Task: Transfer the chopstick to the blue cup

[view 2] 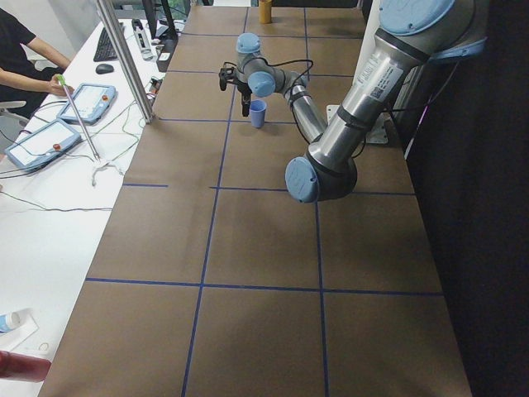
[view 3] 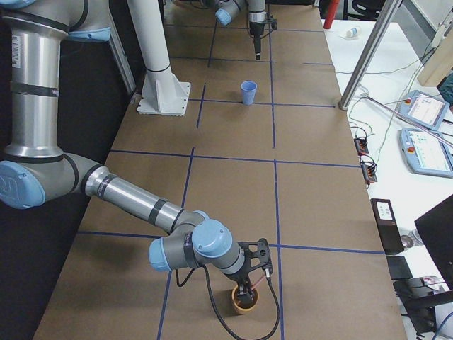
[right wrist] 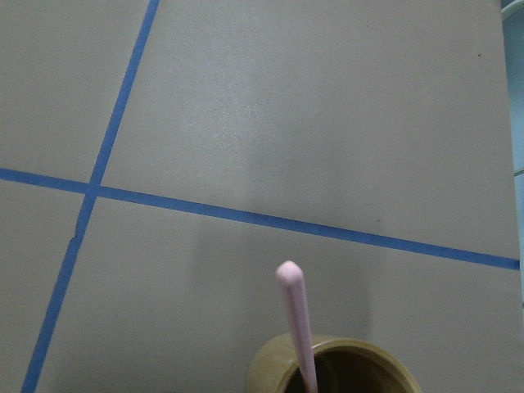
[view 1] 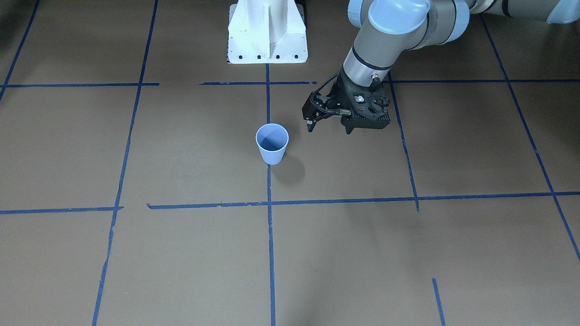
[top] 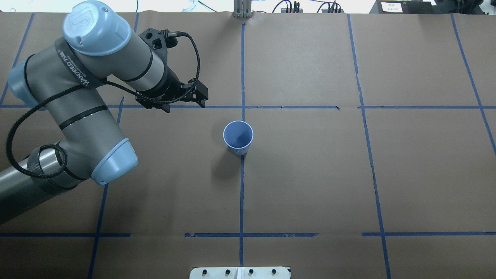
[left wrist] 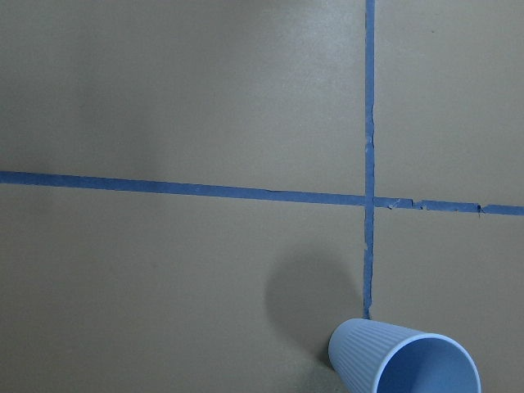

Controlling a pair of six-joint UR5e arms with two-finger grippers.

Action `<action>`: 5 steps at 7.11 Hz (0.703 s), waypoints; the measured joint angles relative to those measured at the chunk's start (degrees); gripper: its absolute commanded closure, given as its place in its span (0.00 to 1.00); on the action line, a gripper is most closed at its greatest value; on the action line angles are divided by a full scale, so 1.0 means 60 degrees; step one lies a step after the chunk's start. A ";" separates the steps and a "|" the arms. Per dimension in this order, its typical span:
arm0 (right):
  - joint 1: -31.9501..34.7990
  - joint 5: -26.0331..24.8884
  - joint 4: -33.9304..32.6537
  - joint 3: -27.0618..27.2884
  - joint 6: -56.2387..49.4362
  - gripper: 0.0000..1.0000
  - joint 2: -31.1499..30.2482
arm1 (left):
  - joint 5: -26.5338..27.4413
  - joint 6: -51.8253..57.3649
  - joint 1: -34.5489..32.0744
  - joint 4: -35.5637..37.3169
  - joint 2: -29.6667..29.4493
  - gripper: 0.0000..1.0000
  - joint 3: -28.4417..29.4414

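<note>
The blue cup (view 1: 272,144) stands upright and empty on the table's centre line; it also shows in the overhead view (top: 238,136) and at the bottom of the left wrist view (left wrist: 405,364). My left gripper (view 1: 329,130) hangs open and empty above the table, beside the cup on the robot's left (top: 184,105). A pale pink chopstick (right wrist: 296,323) stands upright in a tan cup (right wrist: 336,368). My right gripper (view 3: 245,289) is down at that tan cup (view 3: 245,303) at the table's far right end; it is open.
The brown paper table (top: 310,174) carries a grid of blue tape lines. The robot's white base (view 1: 267,31) stands behind the blue cup. A metal post (view 3: 364,57) and operator tablets (view 3: 425,142) are off the table's edge.
</note>
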 measured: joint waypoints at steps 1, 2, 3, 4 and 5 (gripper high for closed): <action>0.0001 -0.0114 0.0674 -0.0328 0.0009 0.15 0.0024 | 0.0000 0.0000 0.0000 0.0000 0.0000 0.00 -0.0005; 0.0001 -0.0259 0.1296 -0.0618 0.0026 0.28 0.0051 | 0.0000 0.0000 0.0000 0.0000 0.0000 0.00 -0.0005; -0.0001 -0.0336 0.1572 -0.0740 0.0038 0.44 0.0062 | 0.0000 0.0000 0.0000 0.0000 -0.0002 0.00 -0.0004; -0.0003 -0.0368 0.1675 -0.0772 0.0047 0.47 0.0066 | 0.0000 -0.0004 -0.0001 0.0004 -0.0001 0.00 -0.0036; -0.0005 -0.0368 0.1716 -0.0762 0.0055 0.48 0.0069 | 0.0000 -0.0010 -0.0008 0.0006 0.0007 0.00 -0.0092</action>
